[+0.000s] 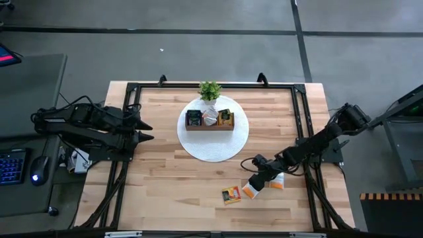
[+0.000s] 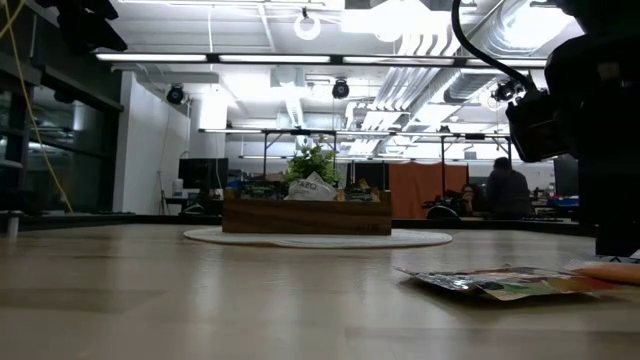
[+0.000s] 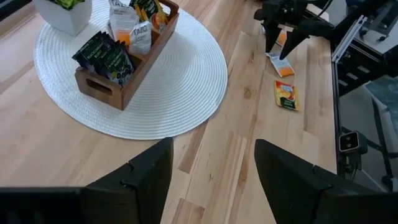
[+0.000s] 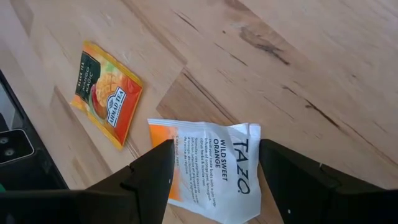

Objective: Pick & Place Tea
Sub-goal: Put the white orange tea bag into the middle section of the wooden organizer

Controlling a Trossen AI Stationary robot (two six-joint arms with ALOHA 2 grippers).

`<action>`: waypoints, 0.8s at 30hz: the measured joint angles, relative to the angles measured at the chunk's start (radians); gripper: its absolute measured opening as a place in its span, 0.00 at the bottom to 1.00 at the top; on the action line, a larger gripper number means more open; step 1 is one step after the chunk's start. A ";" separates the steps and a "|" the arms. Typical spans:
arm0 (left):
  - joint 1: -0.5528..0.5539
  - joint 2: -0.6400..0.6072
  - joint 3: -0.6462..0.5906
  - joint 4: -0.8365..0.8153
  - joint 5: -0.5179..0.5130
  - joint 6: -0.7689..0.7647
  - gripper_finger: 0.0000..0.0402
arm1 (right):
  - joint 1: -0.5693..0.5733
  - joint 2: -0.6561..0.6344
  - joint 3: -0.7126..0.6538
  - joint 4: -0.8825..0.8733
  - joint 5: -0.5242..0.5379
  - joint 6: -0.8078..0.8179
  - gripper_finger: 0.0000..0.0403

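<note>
A: Right gripper (image 1: 256,180) is sitting low over the near right part of the table (image 1: 158,192), fingers spread apart, nothing pinched between them. The right wrist view is showing a white-and-orange sachet (image 4: 214,168) lying flat on the wood, directly between and under the two fingers. Whether the tips are touching it, I cannot tell.

B: Noting a second loose one. An orange sachet (image 1: 231,194) with a dark green strip is lying flat just beside the white-and-orange one, on the side away from the right arm. The two are lying close together, not overlapping.

A: Left gripper (image 1: 147,131) is waiting at the left edge of the table, pointing toward the middle, fingers also standing apart and holding nothing.

B: The rest of the tea is sitting in the wooden tray (image 1: 209,127) at the table's centre, on a round white mat (image 1: 213,147). Dark sachets (image 3: 106,55) are standing in one end compartment, white sachets (image 3: 130,28) in the middle one, orange-and-dark sachets (image 3: 149,9) in the far end one. All are standing on edge and leaning a little.

A: A small potted plant (image 1: 209,90) is standing on the mat just behind the tray.

B: In the low view a person (image 2: 508,190) is showing far back in the room, well away from the table.
</note>
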 joint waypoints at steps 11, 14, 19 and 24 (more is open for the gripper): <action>0.000 0.000 0.000 0.000 0.000 0.000 0.55 | 0.000 0.000 -0.001 -0.016 -0.006 0.010 0.51; 0.000 0.000 0.000 0.000 0.000 0.000 0.55 | 0.000 0.000 -0.001 -0.018 -0.007 0.007 0.48; 0.000 0.000 0.000 0.000 0.000 0.000 0.55 | 0.000 0.000 -0.002 -0.029 -0.007 0.016 0.41; 0.000 0.000 0.000 -0.010 0.000 0.000 0.55 | 0.000 0.001 -0.003 -0.035 -0.008 0.018 0.31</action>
